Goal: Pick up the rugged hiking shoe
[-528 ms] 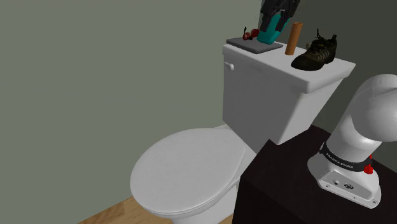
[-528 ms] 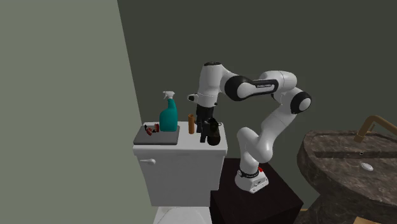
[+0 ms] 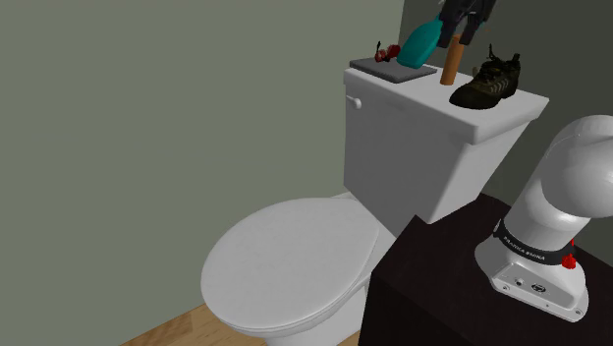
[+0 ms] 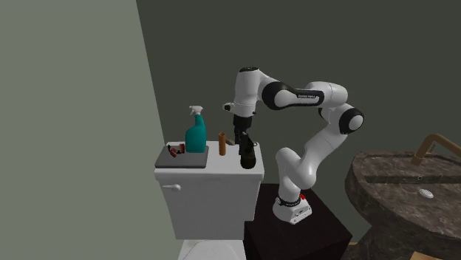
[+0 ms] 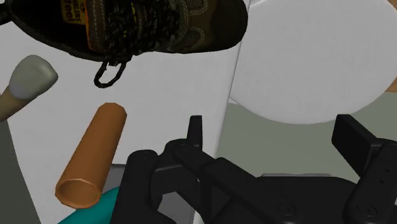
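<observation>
Shoulder view: toilet tank (image 3: 432, 128), left to right.
Bottle (image 3: 420, 44): teal, top hidden by gripper.
Gripper (image 5: 273, 137): fingers (image 5: 196, 133) wide apart, holding nothing.
Shoe (image 3: 486, 84): dark, on tank's right end, beside tube (image 3: 452, 64).
Arm band (image 3: 535, 254) writing: too small to read.

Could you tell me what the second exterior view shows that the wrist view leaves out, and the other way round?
The second exterior view adds the whole arm on its stand, the sink and the grey tray. The wrist view adds the fingers standing apart and the lace loop of the shoe. Both share the gripper, shoe, brown cylinder, teal bottle and tank top.
</observation>
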`<state>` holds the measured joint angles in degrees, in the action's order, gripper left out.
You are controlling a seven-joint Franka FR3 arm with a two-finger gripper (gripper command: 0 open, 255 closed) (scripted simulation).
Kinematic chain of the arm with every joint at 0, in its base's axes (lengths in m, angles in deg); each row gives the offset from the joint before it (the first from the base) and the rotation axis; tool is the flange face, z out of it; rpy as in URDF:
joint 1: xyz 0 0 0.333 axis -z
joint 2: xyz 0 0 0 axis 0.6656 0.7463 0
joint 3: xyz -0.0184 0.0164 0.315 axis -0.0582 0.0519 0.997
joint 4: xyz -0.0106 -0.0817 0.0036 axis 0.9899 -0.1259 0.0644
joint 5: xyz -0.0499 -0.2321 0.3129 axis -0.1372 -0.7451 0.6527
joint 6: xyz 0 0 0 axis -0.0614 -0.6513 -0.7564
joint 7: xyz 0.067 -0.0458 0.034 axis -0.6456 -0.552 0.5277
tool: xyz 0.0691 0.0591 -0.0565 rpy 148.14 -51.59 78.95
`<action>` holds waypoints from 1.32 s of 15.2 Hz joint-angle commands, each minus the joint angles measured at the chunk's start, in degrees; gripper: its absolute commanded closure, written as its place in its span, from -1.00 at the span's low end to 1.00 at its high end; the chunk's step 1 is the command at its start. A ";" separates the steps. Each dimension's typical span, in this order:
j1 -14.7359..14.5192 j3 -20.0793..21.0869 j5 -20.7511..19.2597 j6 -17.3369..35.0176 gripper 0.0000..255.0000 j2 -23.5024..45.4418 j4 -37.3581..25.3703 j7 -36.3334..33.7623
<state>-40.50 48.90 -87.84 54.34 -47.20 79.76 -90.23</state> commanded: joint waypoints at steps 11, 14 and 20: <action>3.78 -6.47 -10.74 -10.60 -1.00 -3.44 -1.31 8.01; 3.99 -6.75 -11.07 -8.81 -1.00 -4.65 1.69 7.91; 4.11 -6.90 -11.25 -7.82 1.00 -5.33 3.35 7.84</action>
<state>-36.38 42.00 -99.10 46.48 -52.52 83.03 -82.38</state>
